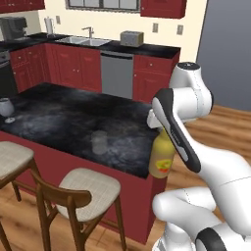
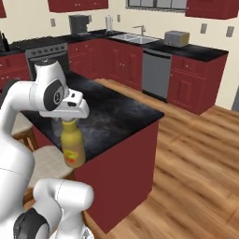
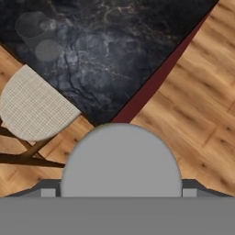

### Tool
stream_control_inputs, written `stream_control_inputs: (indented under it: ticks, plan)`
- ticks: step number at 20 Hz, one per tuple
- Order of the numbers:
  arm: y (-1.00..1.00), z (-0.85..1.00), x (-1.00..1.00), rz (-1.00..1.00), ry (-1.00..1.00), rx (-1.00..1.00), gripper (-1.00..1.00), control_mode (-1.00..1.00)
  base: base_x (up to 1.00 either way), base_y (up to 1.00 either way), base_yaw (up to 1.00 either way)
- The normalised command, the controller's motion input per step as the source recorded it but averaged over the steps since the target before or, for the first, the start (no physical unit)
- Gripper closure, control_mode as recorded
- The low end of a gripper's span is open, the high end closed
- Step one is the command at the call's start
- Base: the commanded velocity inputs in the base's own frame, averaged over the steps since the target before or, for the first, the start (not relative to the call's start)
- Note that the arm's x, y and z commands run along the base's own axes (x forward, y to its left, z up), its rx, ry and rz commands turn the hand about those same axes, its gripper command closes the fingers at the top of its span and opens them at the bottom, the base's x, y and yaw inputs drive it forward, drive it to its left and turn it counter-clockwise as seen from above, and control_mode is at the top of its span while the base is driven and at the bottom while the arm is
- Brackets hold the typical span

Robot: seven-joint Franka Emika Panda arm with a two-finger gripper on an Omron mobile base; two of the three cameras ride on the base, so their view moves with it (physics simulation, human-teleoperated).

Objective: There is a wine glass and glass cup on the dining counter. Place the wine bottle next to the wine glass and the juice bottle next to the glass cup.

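Note:
My gripper (image 1: 160, 133) (image 2: 70, 122) (image 3: 120, 190) is shut on the juice bottle (image 1: 160, 161) (image 2: 73, 148) at its neck. The bottle hangs upright by the near right corner of the dining counter (image 1: 59, 120) (image 2: 119, 112) (image 3: 114, 55). From the hand, its grey cap (image 3: 121, 160) sits between the fingertips, over the counter's edge. The glass cup (image 1: 99, 142) (image 3: 39, 36) stands near the counter's front edge, to the left of the bottle. At the far left end stands the wine glass (image 1: 6, 109). The wine bottle is on the back counter beside the stove.
Two stools (image 1: 88, 188) (image 1: 12, 157) (image 3: 32, 108) stand against the counter's front side. Red wall cabinets with a sink (image 1: 86, 40), a toaster (image 1: 131, 38) and a dishwasher (image 1: 116, 74) lie behind. Wooden floor (image 2: 196, 158) spreads to the right.

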Motion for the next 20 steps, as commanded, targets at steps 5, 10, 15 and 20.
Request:
stream_control_inputs:
  ticks: [5, 10, 15, 20]
  plan:
    - [0.00, 0.00, 0.00, 0.00, 0.00, 0.00, 1.00, 1.00, 0.31, -0.17, 0.09]
    - [0.00, 0.00, 0.00, 0.00, 0.00, 0.00, 1.00, 1.00, 0.16, -0.04, 0.00]
    - [0.00, 0.00, 0.00, 0.00, 0.00, 0.00, 1.00, 1.00, 0.02, 0.00, 0.00]
    - [0.00, 0.00, 0.00, 0.00, 0.00, 0.00, 1.00, 1.00, 0.00, 0.00, 0.00]
